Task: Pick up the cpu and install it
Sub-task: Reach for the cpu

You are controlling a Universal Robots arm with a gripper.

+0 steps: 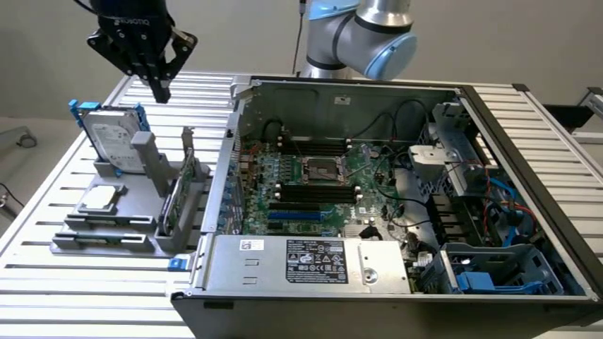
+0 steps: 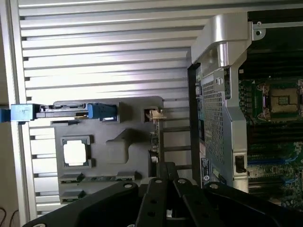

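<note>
The cpu (image 1: 102, 198) is a small square chip with a silver top, lying flat in a recess of the grey parts holder (image 1: 104, 240) at the exterior view's left; in the wrist view the cpu (image 2: 75, 152) shows bright from above. My gripper (image 1: 162, 90) hangs high above the holder's far end, well above the cpu, fingers together and pointing down, holding nothing. Its black fingers (image 2: 165, 182) meet in the wrist view. The motherboard's cpu socket (image 1: 320, 168) lies bare in the middle of the open computer case (image 1: 311, 272); the socket (image 2: 283, 100) also appears from above.
A silver hard drive in a blue frame (image 1: 111, 138) stands upright at the holder's far end. A card (image 1: 179, 194) stands on edge in the holder beside the case wall. Black memory slots (image 1: 315, 192) flank the socket. Everything rests on a slatted metal table (image 1: 85, 289).
</note>
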